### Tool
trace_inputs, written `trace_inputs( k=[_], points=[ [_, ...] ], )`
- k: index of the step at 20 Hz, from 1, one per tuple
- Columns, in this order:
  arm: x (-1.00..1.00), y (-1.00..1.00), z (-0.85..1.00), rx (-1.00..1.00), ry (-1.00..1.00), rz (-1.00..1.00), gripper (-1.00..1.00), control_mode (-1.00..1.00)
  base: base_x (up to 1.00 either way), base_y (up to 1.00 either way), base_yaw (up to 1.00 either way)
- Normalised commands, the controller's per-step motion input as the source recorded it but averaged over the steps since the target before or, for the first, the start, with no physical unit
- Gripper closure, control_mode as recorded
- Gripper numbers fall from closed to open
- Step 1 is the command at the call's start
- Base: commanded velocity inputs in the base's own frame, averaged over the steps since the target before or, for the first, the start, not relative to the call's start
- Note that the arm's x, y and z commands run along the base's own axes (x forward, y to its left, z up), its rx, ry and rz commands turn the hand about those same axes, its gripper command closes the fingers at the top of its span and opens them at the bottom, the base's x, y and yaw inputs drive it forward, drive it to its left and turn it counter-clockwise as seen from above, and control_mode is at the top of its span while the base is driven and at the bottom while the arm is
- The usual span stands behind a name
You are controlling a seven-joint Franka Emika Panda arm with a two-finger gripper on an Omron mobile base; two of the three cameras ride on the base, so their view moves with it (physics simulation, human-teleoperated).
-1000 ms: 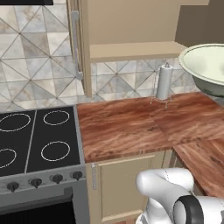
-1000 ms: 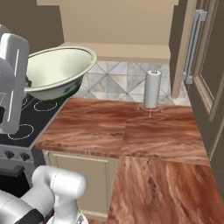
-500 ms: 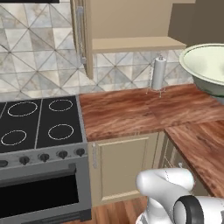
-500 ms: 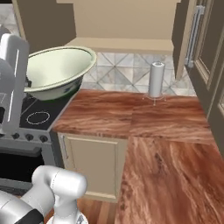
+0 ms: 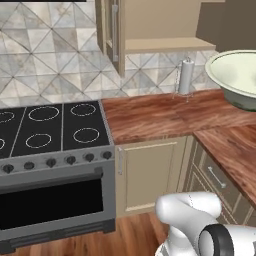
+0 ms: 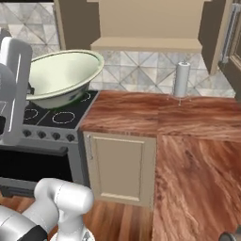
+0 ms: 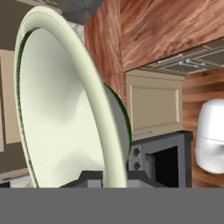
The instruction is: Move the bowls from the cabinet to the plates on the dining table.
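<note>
The gripper (image 7: 114, 175) is pinching the rim of the pale green-white bowl (image 6: 59, 77), carried in the air beside the open cabinet (image 5: 150, 30); no plate reached yet, delivery remains.

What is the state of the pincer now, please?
Pincer: closed on the rim of the pale green bowl, holding it.

bowl (image 5: 235, 77): right edge cutting it off | fingertips (image 7: 92, 178): bowl rim hiding them | stove (image 5: 45, 130): left side running off-frame
</note>
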Motion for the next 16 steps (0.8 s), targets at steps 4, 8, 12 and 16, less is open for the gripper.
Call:
trace_inputs(
  k=[4, 8, 12, 16],
  points=[
    [0.00, 0.00, 0.00, 0.00, 0.00, 0.00, 1.00, 1.00, -0.41, 0.61, 0.00],
    [0.00, 0.00, 0.00, 0.00, 0.00, 0.00, 1.00, 1.00, -0.40, 0.61, 0.00],
    [0.00, 0.00, 0.00, 0.00, 0.00, 0.00, 1.00, 1.00, -0.40, 0.61, 0.00],
    [0.00, 0.00, 0.00, 0.00, 0.00, 0.00, 1.00, 1.00, -0.39, 0.56, 0.04]
  ],
)
